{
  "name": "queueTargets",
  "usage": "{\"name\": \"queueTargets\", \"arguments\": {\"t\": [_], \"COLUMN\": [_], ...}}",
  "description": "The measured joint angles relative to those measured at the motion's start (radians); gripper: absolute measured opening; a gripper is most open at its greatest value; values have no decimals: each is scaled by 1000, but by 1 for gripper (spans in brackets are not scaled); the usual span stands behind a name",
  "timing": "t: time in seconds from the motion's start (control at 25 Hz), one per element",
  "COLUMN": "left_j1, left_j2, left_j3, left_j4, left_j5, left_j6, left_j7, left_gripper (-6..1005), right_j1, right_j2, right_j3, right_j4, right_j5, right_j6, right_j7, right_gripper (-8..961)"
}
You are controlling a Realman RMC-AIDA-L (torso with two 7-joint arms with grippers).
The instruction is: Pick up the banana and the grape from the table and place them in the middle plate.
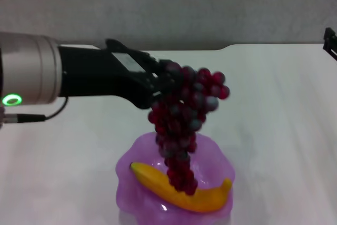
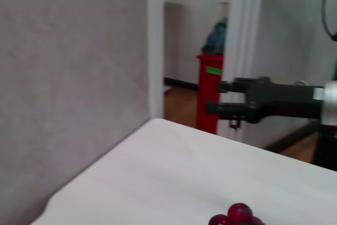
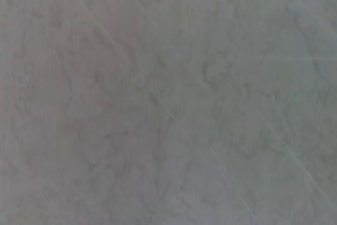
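Grapes hang in the air over the plate. The grape (image 1: 184, 125) is a long dark red bunch, and the left gripper (image 1: 158, 85) has its black fingers closed tight on the top of it. The bunch hangs down from there, and its low end sits in front of the banana (image 1: 181, 188) in the head view, so part of the banana is hidden. I cannot tell if the lowest grapes touch the banana.

The banana lies inside the middle plate (image 1: 216, 154), which is purple with a wavy edge. The plate sits on the white table (image 1: 284, 130), near the robot.

The right gripper (image 2: 218, 97) is well apart from the fruit, out by the far right edge of the table. Its two black fingers are spread apart and hold nothing. Behind it stands a red bin (image 2: 209, 90) by a doorway.
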State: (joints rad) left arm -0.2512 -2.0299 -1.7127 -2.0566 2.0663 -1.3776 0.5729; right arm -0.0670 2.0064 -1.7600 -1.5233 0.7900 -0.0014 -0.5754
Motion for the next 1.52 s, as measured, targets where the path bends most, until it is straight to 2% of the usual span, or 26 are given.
{"name": "queueTargets", "arguments": {"t": [0.32, 0.48, 0.64, 0.96, 1.16, 1.32, 1.52], "left_j1": [-2, -23, -73, -160, -220, -252, -262], "left_j2": [-1, -2, -2, -2, -4, -4, -4], "left_j3": [108, 176, 230, 297, 322, 325, 303], "left_j4": [47, 158, 264, 494, 664, 811, 909], "left_j5": [25, 40, 34, 17, -83, -245, -329], "left_j6": [17, 39, 69, 227, 331, 405, 479], "left_j7": [1, 4, 18, 108, 233, 394, 508], "left_gripper": [219, 216, 214, 212, 211, 210, 210], "right_j1": [7, 7, 10, 31, 37, 52, 60], "right_j2": [0, 0, 0, 0, 0, 0, -1], "right_j3": [-2, -2, -3, -14, -17, -22, -28], "right_j4": [-3, 0, 1, 9, 14, 28, 39], "right_j5": [1, 2, 2, 1, 1, 5, 9], "right_j6": [2, 2, 2, 2, 2, 3, 3], "right_j7": [0, 0, 0, 0, 0, 0, 1], "right_gripper": [745, 745, 746, 746, 746, 745, 745]}}
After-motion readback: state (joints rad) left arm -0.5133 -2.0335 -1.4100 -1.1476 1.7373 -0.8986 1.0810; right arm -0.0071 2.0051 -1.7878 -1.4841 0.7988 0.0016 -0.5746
